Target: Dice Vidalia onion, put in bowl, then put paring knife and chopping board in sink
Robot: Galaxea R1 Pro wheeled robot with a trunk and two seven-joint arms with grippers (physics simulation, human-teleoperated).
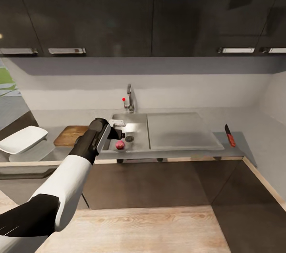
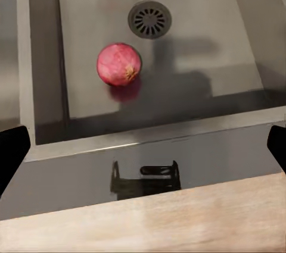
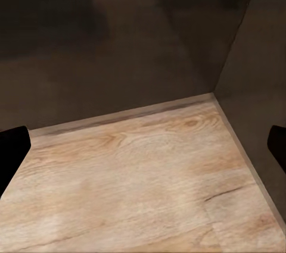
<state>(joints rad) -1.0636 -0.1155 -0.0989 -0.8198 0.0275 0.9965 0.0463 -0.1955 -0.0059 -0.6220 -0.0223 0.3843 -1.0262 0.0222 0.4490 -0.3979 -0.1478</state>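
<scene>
Reading from left to right across the head view:
Bowl (image 1: 22, 139): white, square, on the tabletop (image 1: 254, 141) at far left.
Chopping board (image 1: 70, 134): brown, just right of the bowl, partly behind the left arm.
Left gripper (image 1: 119, 136): hovering over the sink (image 1: 182, 132) basin; the left wrist view shows its jaws spread wide at the frame edges, holding nothing.
Vidalia onion (image 2: 119, 64): reddish, lying on the basin floor near the round drain (image 2: 149, 19); the left wrist view shows it clearly, the head view as a small spot (image 1: 120, 145).
Faucet (image 1: 129, 102): chrome, red knob, behind the basin.
Paring knife (image 1: 229, 135): red handle, on the tabletop right of the drainboard.
Right gripper (image 3: 143, 146): jaws apart, empty, over wooden floor (image 3: 137, 175) beside dark cabinets.
</scene>
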